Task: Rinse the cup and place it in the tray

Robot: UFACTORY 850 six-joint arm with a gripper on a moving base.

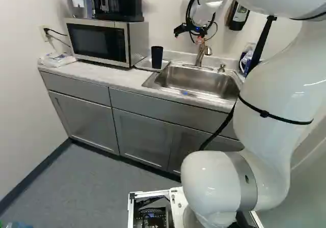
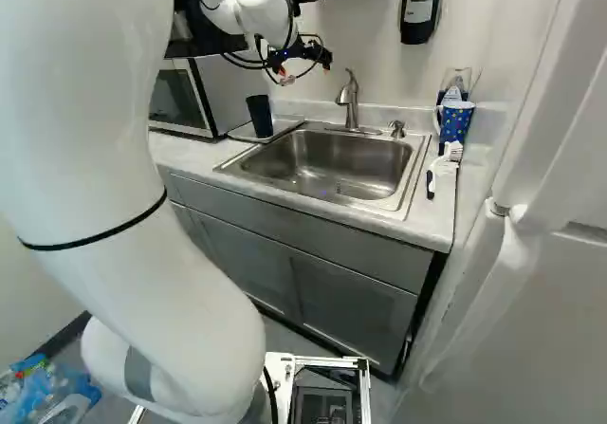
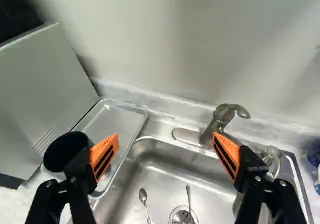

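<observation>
Over by the microwave, the black cup's just sitting upright in the tray; gripper's up near the faucet, fingers spread wide, nothing between them; couple of spoons down in the sink

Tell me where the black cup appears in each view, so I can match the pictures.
Left base view: cup above the middle, on the tray between microwave and sink.
Right base view: left of the middle, between microwave and sink.
Wrist view: beside and partly behind one of the open fingers, near the microwave.
Shared landmark: the faucet, behind the sink.
</observation>
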